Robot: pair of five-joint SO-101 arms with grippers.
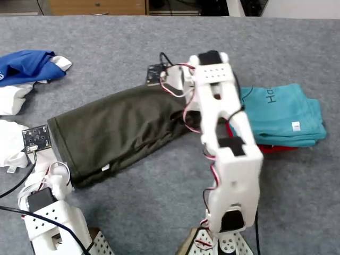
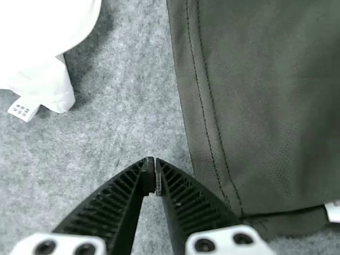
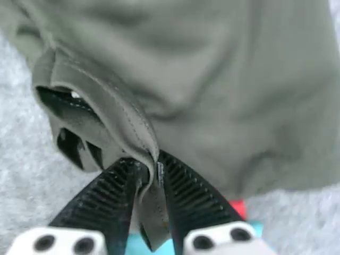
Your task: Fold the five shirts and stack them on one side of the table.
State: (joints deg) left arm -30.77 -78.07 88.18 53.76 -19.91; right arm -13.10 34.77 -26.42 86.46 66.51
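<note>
- Olive shirt (image 1: 117,130), seen from the high view, lies flattened and slanted across the middle of the grey table (image 1: 159,207).
- To its right a folded teal shirt (image 1: 284,114) rests on a red shirt (image 1: 276,149), of which a thin edge shows underneath.
- A blue shirt (image 1: 26,64) and crumpled white garments (image 1: 11,95) sit at the opposite side of the table.
- The right arm (image 1: 234,154) stretches from the near edge to the olive shirt's end nearest the teal stack. The left arm (image 1: 50,218) sits by the shirt's other end, at its near corner.
- In the left wrist view, the left claw (image 2: 153,178) has its ribbed fingers pressed together with nothing between them.
- Its tips are over bare table, just beside the olive shirt's stitched hem but apart from it. A white garment lies on the claw's other side, farther off.
- In the right wrist view, the right claw (image 3: 152,172) is clamped on a fold of the olive shirt's hemmed edge.
- Cloth bunches up from the tips and a strip hangs down between the fingers. The rest of the shirt spreads beyond them.
- Slivers of red and teal fabric show close under this claw.
</note>
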